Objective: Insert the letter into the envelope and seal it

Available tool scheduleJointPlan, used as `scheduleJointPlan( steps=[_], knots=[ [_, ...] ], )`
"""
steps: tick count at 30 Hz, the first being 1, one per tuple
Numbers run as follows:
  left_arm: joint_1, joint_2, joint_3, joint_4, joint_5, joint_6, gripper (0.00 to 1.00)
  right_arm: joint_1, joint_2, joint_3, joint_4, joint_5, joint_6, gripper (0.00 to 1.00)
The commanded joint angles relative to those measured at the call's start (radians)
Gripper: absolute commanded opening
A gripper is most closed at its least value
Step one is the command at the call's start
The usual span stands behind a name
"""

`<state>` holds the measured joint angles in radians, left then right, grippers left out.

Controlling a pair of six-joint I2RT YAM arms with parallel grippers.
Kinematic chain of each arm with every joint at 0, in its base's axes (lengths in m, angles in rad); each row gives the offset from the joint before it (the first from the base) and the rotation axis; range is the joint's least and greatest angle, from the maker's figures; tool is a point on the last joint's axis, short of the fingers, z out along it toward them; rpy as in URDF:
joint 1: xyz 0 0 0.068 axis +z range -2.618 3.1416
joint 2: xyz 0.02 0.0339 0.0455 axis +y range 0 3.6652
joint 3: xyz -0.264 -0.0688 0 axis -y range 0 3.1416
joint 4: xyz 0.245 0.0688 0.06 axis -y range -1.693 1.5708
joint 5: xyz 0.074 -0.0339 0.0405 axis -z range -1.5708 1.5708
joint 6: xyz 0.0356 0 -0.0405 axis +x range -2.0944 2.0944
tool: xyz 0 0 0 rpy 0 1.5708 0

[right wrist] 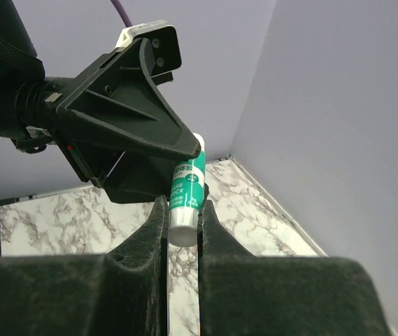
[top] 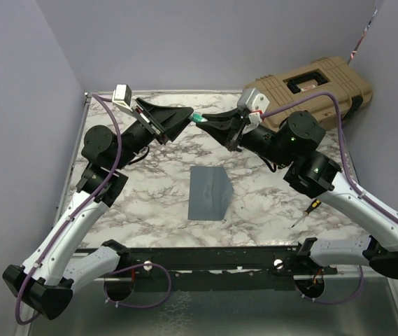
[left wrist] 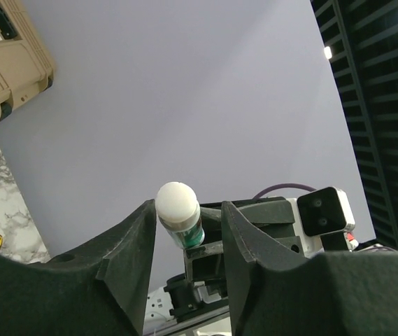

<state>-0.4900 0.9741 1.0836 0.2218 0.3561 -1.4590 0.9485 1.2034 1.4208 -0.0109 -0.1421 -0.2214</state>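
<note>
Right gripper: your right gripper [right wrist: 183,210] was clenched on the white lower end of a slim green-and-white plastic glue stick [right wrist: 187,183], holding it in the air above the far half of the surface.
Left gripper: your left gripper [left wrist: 188,210] stood around the glue stick's domed white end. One finger lay against it and a gap showed at the other, so it was still closing, not yet clamped.
Envelope: the flat slate grey-blue paper envelope [top: 208,194] lay on the white-and-grey marbled surface [top: 150,203] between the arms, well below both grippers. Its pointed flap looked folded out toward the right arm, unsealed.
Letter: the cream paper letter showed in no view. You could not tell whether it sat inside the envelope.
Risk, slip: the glue stick was smooth, round plastic. An off-centre squeeze from the left gripper could have twisted it or popped it out of the right gripper.
Risk, drop: a fallen stick would likely have rolled on the glossy surface, perhaps toward the yellow-and-black-handled screwdriver [top: 306,213].
Risk, paper: the envelope was thin and unpinned, so dragging glue across it could have shifted or creased it.
</note>
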Motion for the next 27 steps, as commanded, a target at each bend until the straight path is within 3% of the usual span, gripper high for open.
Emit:
scheduleJointPlan(
  steps=[1,8,12,13,17,18,21,27],
  knots=[
    [0.008,-0.032,-0.025,0.003,-0.023,-0.002,0.40,-0.004,-0.015,0.000,-0.031,-0.035,-0.009,0.00],
    [0.008,-0.029,-0.014,-0.017,-0.021,0.004,0.20,-0.004,-0.013,0.000,-0.032,-0.046,-0.012,0.00],
    [0.008,-0.024,-0.001,-0.031,-0.019,0.002,0.00,-0.004,-0.030,-0.032,0.001,-0.085,-0.044,0.01],
    [0.009,-0.021,-0.002,-0.030,-0.017,-0.007,0.00,-0.004,-0.035,-0.040,0.036,-0.089,-0.046,0.07],
    [0.009,-0.013,-0.026,0.035,-0.002,-0.092,0.00,-0.004,-0.045,-0.101,0.183,-0.079,-0.031,0.50],
    [0.008,-0.010,-0.033,0.056,0.004,-0.123,0.00,-0.003,-0.043,-0.113,0.222,-0.077,-0.024,0.56],
    [0.008,-0.005,-0.043,0.098,0.010,-0.160,0.00,-0.004,-0.018,-0.120,0.287,-0.071,-0.013,0.61],
    [0.008,-0.009,-0.059,0.128,0.014,-0.193,0.00,-0.004,0.018,-0.126,0.386,-0.069,-0.006,0.60]
  ],
)
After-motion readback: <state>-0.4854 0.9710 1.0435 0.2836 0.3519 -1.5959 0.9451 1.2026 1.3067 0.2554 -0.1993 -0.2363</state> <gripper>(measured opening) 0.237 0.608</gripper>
